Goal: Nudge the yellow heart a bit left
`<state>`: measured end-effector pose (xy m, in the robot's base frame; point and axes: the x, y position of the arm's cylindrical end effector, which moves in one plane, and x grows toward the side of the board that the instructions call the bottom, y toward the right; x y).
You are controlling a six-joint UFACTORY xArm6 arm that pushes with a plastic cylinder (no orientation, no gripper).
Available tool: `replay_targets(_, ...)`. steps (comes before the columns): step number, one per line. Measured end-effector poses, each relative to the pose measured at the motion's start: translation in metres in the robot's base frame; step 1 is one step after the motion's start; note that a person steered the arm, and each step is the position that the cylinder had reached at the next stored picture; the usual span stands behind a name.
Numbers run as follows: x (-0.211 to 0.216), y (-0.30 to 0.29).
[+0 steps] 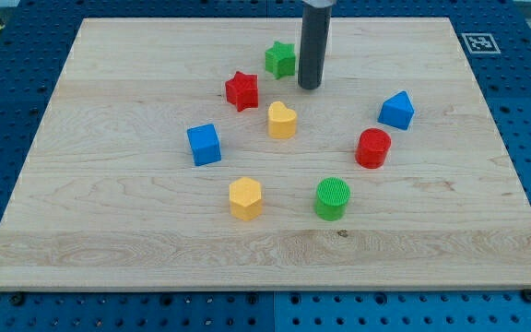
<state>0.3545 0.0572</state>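
Camera view. The wooden tabletop [109, 231] carries eight blocks in a loose ring. The yellow heart [282, 120], the block to be moved, lies just above the board's centre. The rod descends from the view's top edge, and the tip [310, 88] rests above and slightly to the right of the heart, near it but apart, with the green star [281, 59] just beside the rod on its left. The arm carries no hand, so there is nothing to open or close; the rod alone does the pushing.

Risk, as a judgement: the tip stands on the heart's upper right, not squarely on its right flank. A push from there would likely drive the heart down and left, or spin it on its rounded lobe. The red star [241, 90] sits close on the heart's upper left, so an overlong nudge could bring contact.

Surroundings: blue cube [204, 145] further left, yellow hexagon [245, 198] and green cylinder [333, 198] below, red cylinder [373, 148] and blue prism [396, 111] to the right, all well clear.
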Motion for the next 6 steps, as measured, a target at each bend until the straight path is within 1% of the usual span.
replay_targets(1,0.023,-0.006)
replay_targets(2,0.039,-0.032)
replay_targets(5,0.04,-0.106)
replay_targets(6,0.042,-0.108)
